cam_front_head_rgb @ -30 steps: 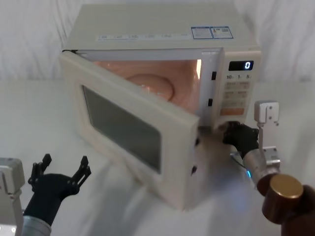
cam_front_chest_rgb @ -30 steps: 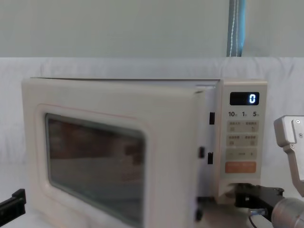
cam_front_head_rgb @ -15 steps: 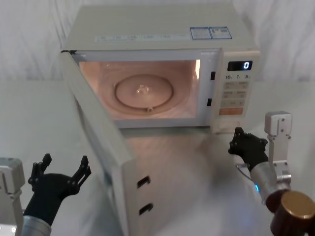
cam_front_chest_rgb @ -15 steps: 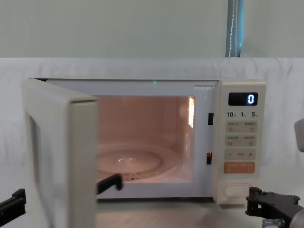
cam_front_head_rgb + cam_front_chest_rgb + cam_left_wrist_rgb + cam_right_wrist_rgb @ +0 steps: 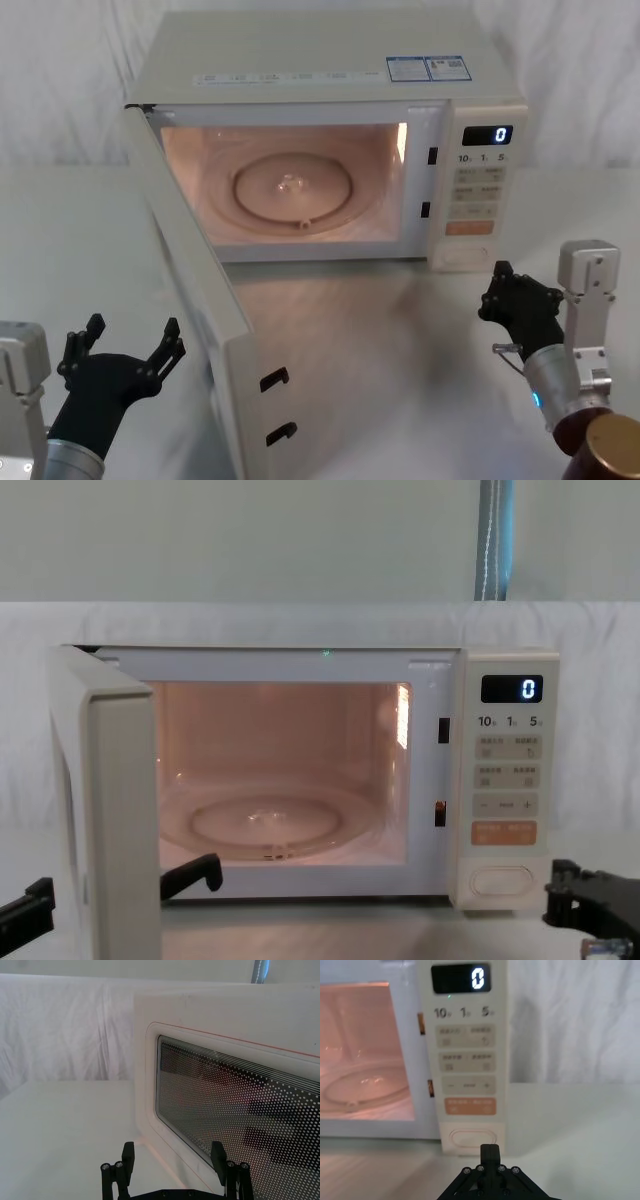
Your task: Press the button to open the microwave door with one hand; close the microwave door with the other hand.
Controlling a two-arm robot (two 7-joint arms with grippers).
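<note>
Already the microwave door (image 5: 200, 300) stood swung wide on its left hinge, its latch edge reaching out toward the front edge of the table (image 5: 400, 340), and the lit cavity with its glass turntable (image 5: 293, 185) lay open to view. The microwave (image 5: 330, 70) itself sat toward the back of the table, display reading 0. The button (image 5: 473, 1137), at the foot of the keypad panel below the orange key (image 5: 470, 1106), was untouched at this moment: the right gripper (image 5: 517, 298) hung just in front of it and apart from it, fingers drawn together to a narrow point. So the opening half looked finished.

The left gripper (image 5: 122, 358) waited near the front left corner of the table, fingers spread wide and holding nothing, on the outer side of the door; its wrist camera looked straight at the dotted window (image 5: 235, 1105).

The closing push seemed the risky part. A contact near the hinge would give little leverage and might shove the whole oven along the cloth. A spread finger could catch the door's edge rather than press flat on the panel. Too soft a push might leave the latches unseated and the door ajar.
</note>
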